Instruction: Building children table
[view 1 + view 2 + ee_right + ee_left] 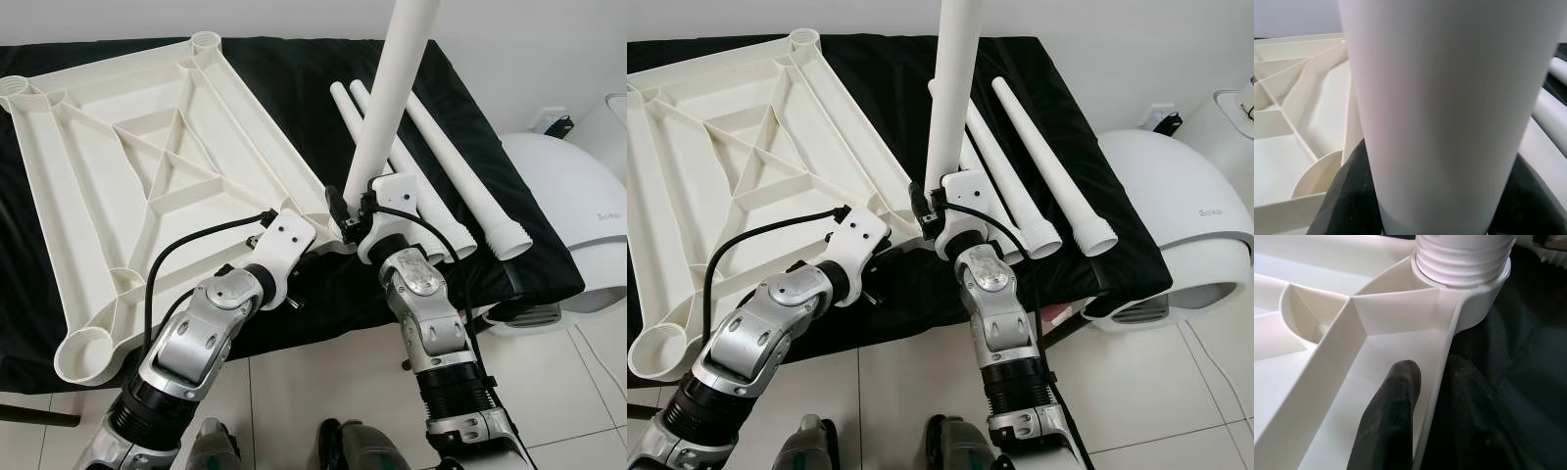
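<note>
Tabletop (147, 166): upside down on the black-covered bench (294, 88); left fingers (1393, 416) pinch its rim beside the corner socket
Leg (392, 98): upright in that socket (threaded end seated); right fingers (1344, 205) clamp it
Spare legs (470, 186): beyond the right fingers

Both eye views are bright and evenly lit, with soft, diffuse light and no hard shadows. The white tabletop panel (137, 166) keeps its ribs readable and is not blown out, while the black cloth (284, 88) holds little detail apart from faint folds. Small highlights sit on the silver arms. Both pictures are sharp, with no motion blur; straight lines bow slightly toward the edges. In the left wrist view the black fingers (1391, 421) are dark and soft, and the threaded end of the leg (1464, 259) is crisper. In the right wrist view the upright leg (1449, 112) is very near and out of focus.
</note>
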Tool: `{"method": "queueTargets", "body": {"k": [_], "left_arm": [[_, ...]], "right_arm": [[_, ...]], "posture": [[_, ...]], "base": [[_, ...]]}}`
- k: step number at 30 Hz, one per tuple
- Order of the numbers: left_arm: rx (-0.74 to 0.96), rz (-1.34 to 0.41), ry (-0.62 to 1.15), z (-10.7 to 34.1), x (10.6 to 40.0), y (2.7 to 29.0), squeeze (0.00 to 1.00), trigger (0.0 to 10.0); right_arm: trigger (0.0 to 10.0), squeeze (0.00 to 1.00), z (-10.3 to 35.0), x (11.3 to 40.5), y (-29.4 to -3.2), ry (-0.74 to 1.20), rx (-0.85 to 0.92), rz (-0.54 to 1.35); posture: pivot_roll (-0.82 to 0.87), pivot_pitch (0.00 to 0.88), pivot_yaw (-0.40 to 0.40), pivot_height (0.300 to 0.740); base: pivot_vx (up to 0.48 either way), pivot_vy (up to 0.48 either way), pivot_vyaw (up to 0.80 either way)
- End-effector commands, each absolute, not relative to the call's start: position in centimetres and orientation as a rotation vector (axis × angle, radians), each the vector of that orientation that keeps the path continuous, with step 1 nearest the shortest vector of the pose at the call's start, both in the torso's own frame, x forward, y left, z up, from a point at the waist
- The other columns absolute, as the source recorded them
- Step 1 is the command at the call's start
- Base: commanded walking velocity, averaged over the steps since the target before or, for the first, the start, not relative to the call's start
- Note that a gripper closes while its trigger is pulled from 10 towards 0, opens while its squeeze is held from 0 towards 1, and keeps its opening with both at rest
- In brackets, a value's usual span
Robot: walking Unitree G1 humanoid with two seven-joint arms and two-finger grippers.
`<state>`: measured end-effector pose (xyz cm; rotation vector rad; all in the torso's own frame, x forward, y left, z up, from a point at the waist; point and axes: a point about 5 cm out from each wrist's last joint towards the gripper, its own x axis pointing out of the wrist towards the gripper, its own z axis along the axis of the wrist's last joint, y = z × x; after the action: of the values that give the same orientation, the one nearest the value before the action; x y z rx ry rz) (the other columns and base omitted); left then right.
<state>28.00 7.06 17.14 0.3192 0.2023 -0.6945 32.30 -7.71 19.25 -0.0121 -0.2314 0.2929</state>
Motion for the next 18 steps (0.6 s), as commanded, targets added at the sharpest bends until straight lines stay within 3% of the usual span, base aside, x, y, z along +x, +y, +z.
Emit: {"method": "queueTargets", "body": {"k": [1,11,12,13,18], "left_arm": [[0.306,-0.818,0.193,17.1,26.7,5.3,0.00,10.0],[0.307,-0.812,0.193,17.1,26.5,5.3,0.00,10.0],[0.307,-0.812,0.193,17.1,26.5,5.4,0.00,10.0],[0.308,-0.811,0.193,17.1,26.5,5.4,0.00,10.0],[0.307,-0.811,0.193,17.0,26.5,5.3,0.00,10.0]], "right_arm": [[0.0,0.00,18.2,33.2,-7.9,-0.151,-0.038,0.193],[0.0,0.00,17.7,32.6,-6.2,-0.109,-0.001,0.142],[4.6,0.00,17.7,32.6,-6.2,-0.106,-0.001,0.140],[10.0,0.00,17.5,32.6,-6.3,-0.088,-0.001,0.135],[10.0,0.00,17.3,32.8,-6.6,-0.071,-0.009,0.126]], "posture": [[0.05,0.184,-0.069,0.740],[0.07,0.177,-0.075,0.740],[0.07,0.177,-0.075,0.740],[0.07,0.177,-0.076,0.740],[0.06,0.170,-0.077,0.740]], "base": [[0.000,0.000,0.00],[0.000,0.000,0.00],[0.000,0.000,0.00],[0.000,0.000,0.00],[0.000,0.000,0.00]]}}
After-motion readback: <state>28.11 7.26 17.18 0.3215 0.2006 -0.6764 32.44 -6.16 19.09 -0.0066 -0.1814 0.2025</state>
